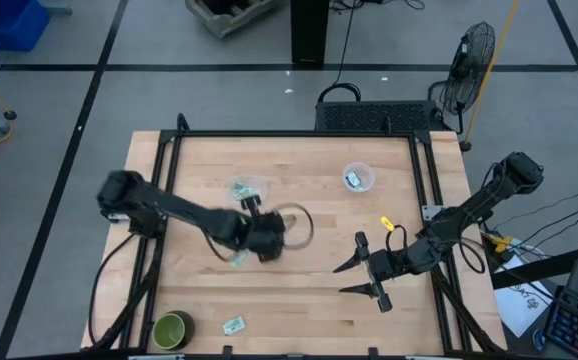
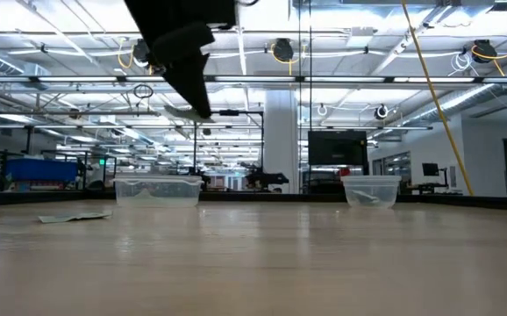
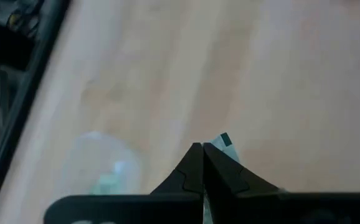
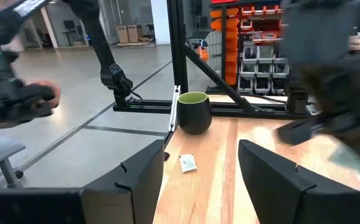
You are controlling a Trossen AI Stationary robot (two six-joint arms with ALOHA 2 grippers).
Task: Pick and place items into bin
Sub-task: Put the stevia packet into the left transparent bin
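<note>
High view shows my left pincer (image 1: pixel 241 250) above the middle of the pale wooden bench (image 1: pixel 299 300), fingers pressed together on a small flat green-and-white wrapped packet (image 3: pixel 222 142) that pokes out past the tips. Just ahead of it sits a clear plastic bin (image 1: pixel 246 188) holding packets. My right pincer (image 1: pixel 361 279) hovers half open, well apart. Another green-and-white packet (image 1: pixel 233 324) lies near the dark green round bowl (image 1: pixel 172 330).

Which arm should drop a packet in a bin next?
Left. Its gripper is shut on a packet mid-table, near the clear bin. The right gripper is open and empty.
</note>
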